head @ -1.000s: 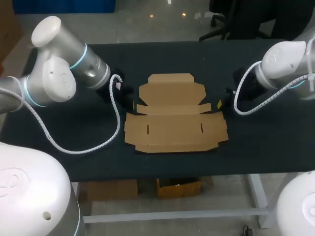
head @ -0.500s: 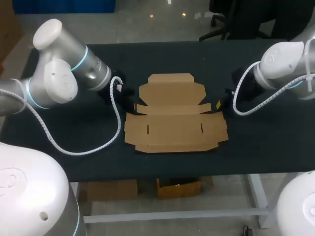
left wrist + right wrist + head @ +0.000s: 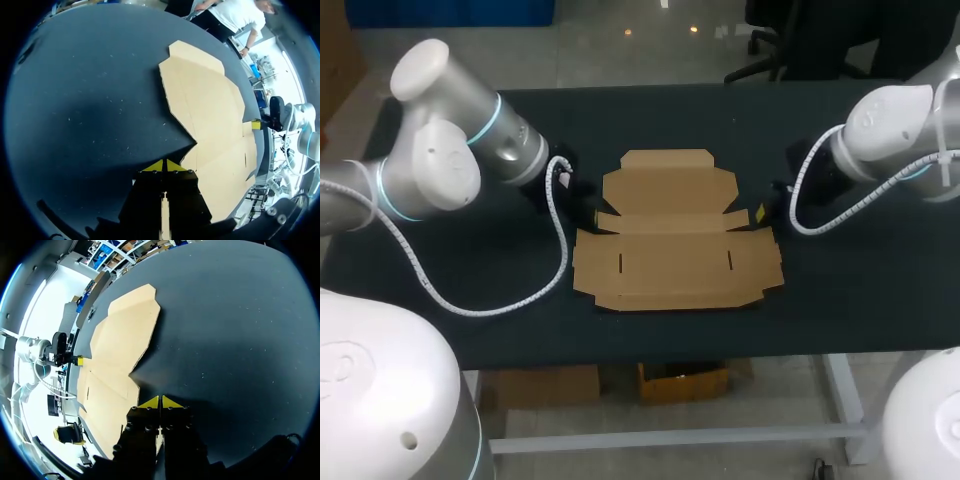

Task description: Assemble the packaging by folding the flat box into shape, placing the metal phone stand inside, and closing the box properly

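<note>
The dark table [image 3: 840, 290] carries our whole job. Our left arm [image 3: 450, 150] comes in from one side and our right arm [image 3: 890, 130] from the other, both low over the cloth.

Between them lies the flat box [image 3: 675, 250], unfolded, every panel and flap down on the table, its wide part toward the near edge and its narrower lid flap toward the far edge.

Over the last second both arms have crept a little inward toward the cardboard; the box itself has not shifted.

In its wrist view our left gripper [image 3: 163, 166] has its yellow tips pressed together, holding nothing, right at the notch in the box's side edge. Our right gripper [image 3: 160, 402] is likewise pinched closed on nothing, just beside the matching notch on the opposite side.

We read this as the approach to the first fold. No panel has been raised yet, so nearly everything remains. We see no metal phone stand in any view.
</note>
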Tool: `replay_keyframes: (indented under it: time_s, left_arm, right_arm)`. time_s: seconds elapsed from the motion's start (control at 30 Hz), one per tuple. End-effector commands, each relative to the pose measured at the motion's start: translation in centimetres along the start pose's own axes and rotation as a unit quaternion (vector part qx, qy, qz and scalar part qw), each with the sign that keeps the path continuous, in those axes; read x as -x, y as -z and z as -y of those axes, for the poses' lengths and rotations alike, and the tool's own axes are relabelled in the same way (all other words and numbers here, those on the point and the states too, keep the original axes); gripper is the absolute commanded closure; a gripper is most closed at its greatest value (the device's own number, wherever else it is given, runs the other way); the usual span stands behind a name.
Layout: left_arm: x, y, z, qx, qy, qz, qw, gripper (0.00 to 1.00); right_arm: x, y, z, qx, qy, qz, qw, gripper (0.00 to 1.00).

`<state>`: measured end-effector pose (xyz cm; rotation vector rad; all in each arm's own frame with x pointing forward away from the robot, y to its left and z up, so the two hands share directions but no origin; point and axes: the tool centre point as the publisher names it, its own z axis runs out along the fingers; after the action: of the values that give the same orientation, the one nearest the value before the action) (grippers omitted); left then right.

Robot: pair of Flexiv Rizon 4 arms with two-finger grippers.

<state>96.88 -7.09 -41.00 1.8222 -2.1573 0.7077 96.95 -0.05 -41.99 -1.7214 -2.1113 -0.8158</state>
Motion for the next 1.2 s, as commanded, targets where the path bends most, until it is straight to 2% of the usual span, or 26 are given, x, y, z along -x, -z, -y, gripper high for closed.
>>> replay_keyframes:
  time_s: [0.03, 1.2]
  left_arm:
    - [-0.1, -0.3, 0.2, 0.004, -0.001, 0.001, 1.000, 1.00]
    - [-0.6, -0.5, 0.3, 0.004, -0.006, 0.003, 1.000, 1.00]
  right_arm:
    - [0.0, -0.1, -0.3, -0.005, 0.001, -0.003, 1.000, 1.00]
    - [-1.1, -1.4, -1.1, -0.015, 0.012, -0.009, 1.000, 1.00]
